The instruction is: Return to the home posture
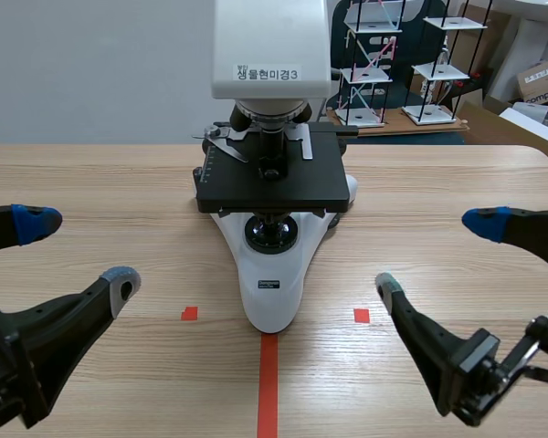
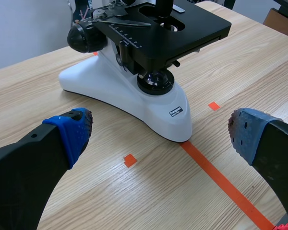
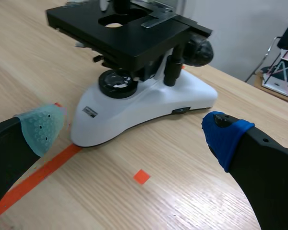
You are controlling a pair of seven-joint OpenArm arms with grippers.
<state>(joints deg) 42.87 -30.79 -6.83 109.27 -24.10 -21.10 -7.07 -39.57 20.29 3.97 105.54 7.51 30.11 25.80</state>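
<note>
A white-and-black microscope (image 1: 272, 274) stands at the middle of the pale wooden bench (image 1: 91, 182). Its rounded white foot reaches toward the robot as far as the red tape line. Its flat black stage (image 1: 272, 187) overhangs the base on both sides, with only a low gap beneath. Open wood runs on either side of the base. There the left tool (image 1: 78, 251) and right tool (image 1: 436, 254) hang with fingers spread, well apart from the microscope. White wire racks (image 1: 374, 64) stand beyond the far edge.

A lab: microscope (image 1: 272, 192) on a wooden table (image 1: 100, 182), cardboard boxes (image 1: 541, 78) behind.
</note>
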